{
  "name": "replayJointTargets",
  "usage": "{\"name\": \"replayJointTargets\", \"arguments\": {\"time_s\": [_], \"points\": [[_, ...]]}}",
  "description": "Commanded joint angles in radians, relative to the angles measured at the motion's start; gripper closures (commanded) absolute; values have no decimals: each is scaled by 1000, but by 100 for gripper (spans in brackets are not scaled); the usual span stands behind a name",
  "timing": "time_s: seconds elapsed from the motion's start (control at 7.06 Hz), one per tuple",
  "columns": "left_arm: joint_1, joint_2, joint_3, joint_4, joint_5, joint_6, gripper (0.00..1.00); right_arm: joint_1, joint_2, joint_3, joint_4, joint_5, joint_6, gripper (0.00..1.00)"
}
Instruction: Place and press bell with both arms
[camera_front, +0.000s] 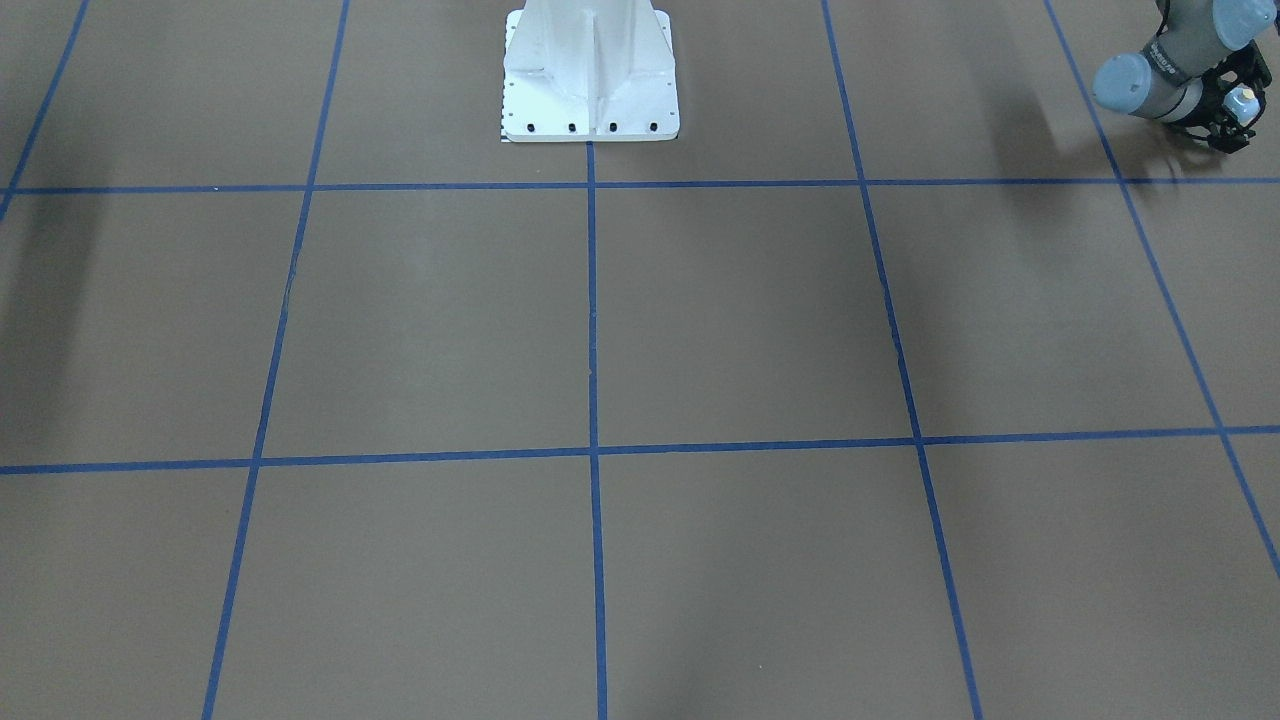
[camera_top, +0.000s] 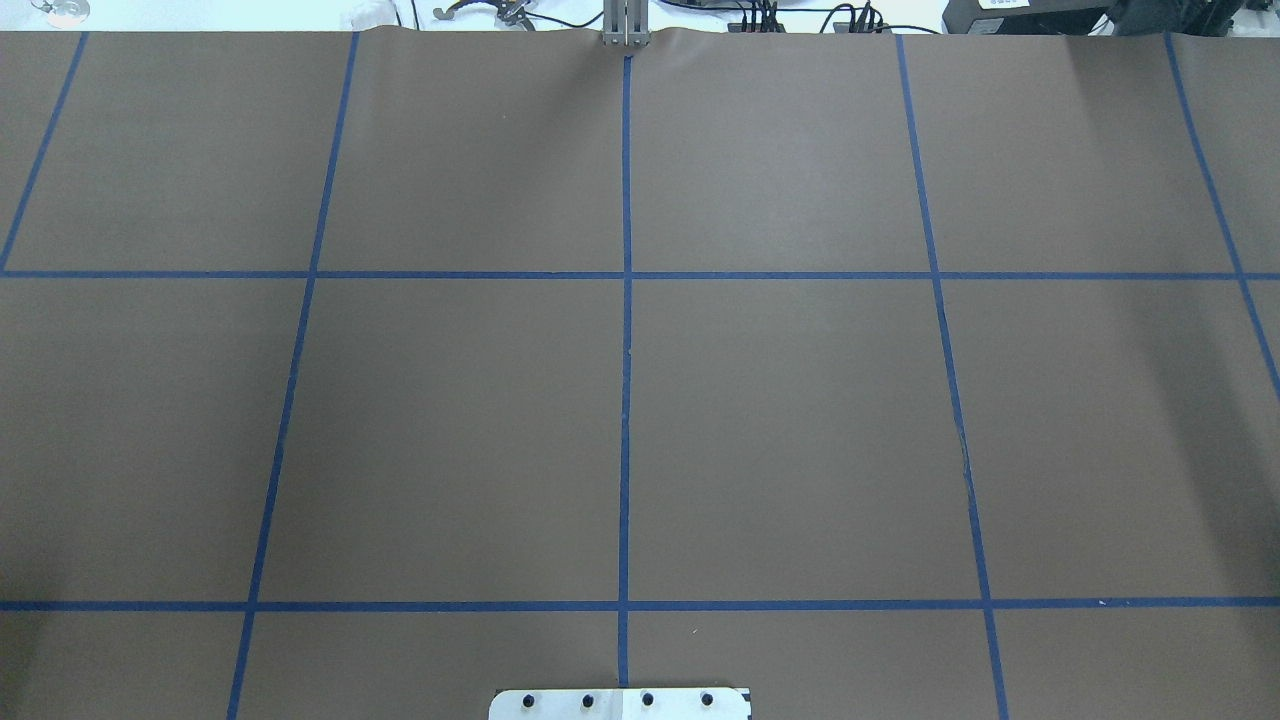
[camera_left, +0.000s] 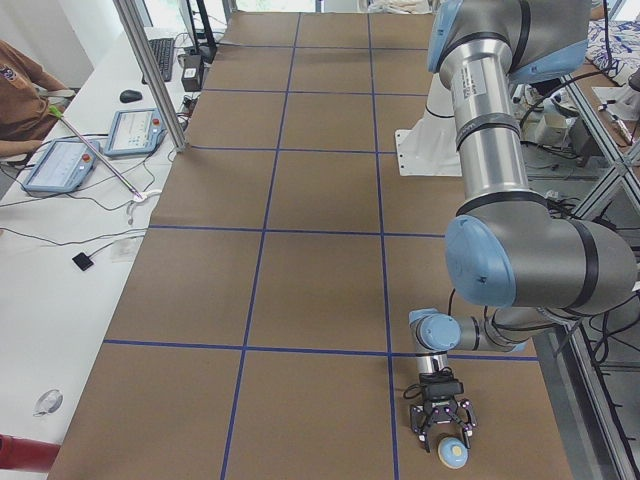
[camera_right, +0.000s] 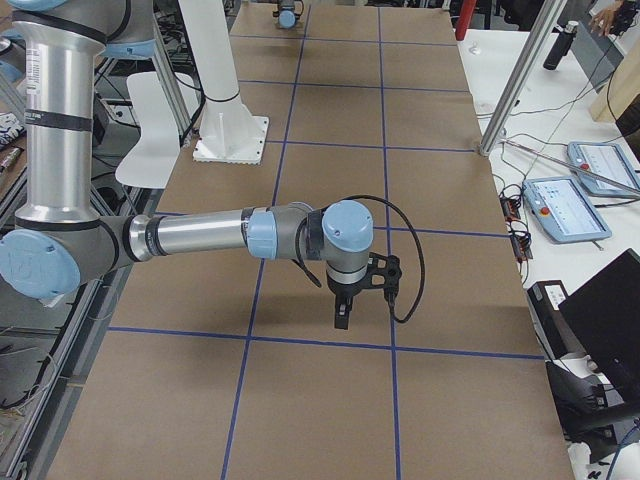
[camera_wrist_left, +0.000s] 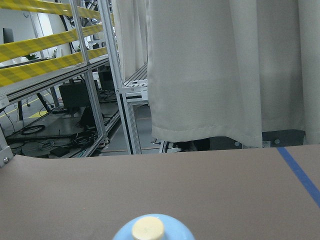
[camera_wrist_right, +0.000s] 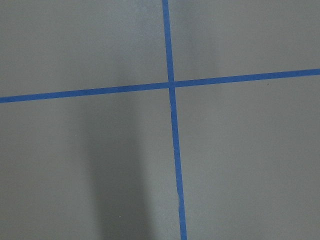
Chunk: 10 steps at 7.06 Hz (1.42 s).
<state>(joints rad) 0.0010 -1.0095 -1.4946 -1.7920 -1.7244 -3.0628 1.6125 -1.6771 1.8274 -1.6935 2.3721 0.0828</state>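
Observation:
The light-blue bell (camera_front: 1243, 100) with its cream button stands upright on the brown table near the edge on my left side. It also shows in the exterior left view (camera_left: 454, 455) and at the bottom of the left wrist view (camera_wrist_left: 152, 231). My left gripper (camera_front: 1240, 108) lies low and roughly level, open, with its black fingers spread on either side of the bell; I cannot tell whether they touch it. My right gripper (camera_right: 342, 315) points down over a blue tape crossing and shows only in the exterior right view, and it is open.
The white pedestal base (camera_front: 590, 80) stands at the robot's side of the table. Blue tape lines (camera_top: 626, 400) divide the brown surface into squares. Beyond the far edge stand a side bench with teach pendants (camera_left: 60, 165) and an aluminium post (camera_left: 150, 70).

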Motion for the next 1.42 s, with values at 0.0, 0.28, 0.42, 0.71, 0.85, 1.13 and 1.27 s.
{"name": "replayJointTargets", "arguments": {"time_s": [0.0, 0.28, 0.42, 0.71, 0.85, 1.13, 1.27], "points": [[13, -3, 8, -7, -6, -16, 0, 1, -4, 9, 0, 2, 0, 0], [22, -1, 10, -6, -23, -24, 0, 1, -6, 9, 0, 4, 0, 0], [27, -1, 13, -4, -46, -25, 0, 0, -7, 10, 0, 4, 0, 0], [51, 0, 14, 0, -67, -68, 0, 1, -9, 9, 0, 6, 0, 0], [71, 2, 14, 0, -69, -95, 3, 0, -10, 9, -2, 6, 0, 0], [112, 3, 16, 3, -72, -155, 45, 1, -12, 9, -2, 7, 2, 0], [129, 5, 17, 3, -87, -168, 58, 1, -12, 9, -2, 7, 2, 0]]}}
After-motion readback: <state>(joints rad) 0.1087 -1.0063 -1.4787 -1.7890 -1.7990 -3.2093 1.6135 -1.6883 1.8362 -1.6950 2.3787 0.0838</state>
